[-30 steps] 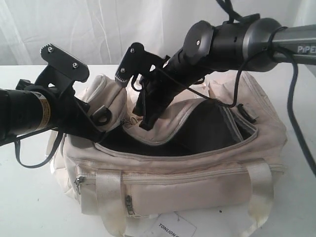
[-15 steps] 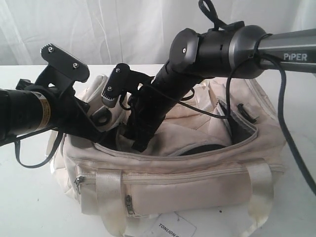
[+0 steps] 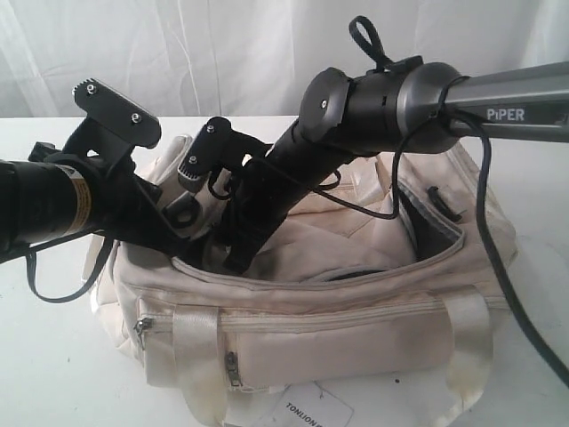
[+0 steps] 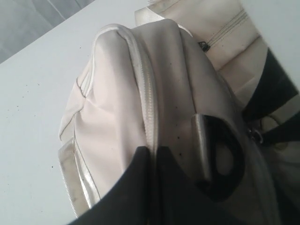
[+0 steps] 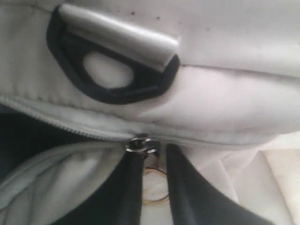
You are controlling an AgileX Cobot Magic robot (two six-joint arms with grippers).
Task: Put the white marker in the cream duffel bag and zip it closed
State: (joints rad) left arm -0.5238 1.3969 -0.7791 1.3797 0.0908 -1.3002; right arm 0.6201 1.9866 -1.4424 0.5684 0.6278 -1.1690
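The cream duffel bag (image 3: 356, 329) lies on the white table. Its top flap is drawn over most of the dark inside, and a gap stays open at the right end (image 3: 427, 236). My left gripper (image 4: 153, 152) is shut on the fabric ridge of the bag's left end pocket (image 4: 122, 93). My right gripper (image 5: 154, 150) reaches across to that same end (image 3: 233, 256), with its fingers closing round the ring pull below the metal zipper slider (image 5: 139, 144). The white marker is out of view.
A black D-ring clip (image 5: 112, 75) on a grey strap sits just past the slider. A paper tag (image 3: 316, 411) lies in front of the bag. The right arm's cable (image 3: 498, 267) hangs over the bag's right end. A white curtain hangs behind.
My right gripper has travelled left and down along the top zipper. The wide dark opening has narrowed as the flap came over. The left arm has stayed put.
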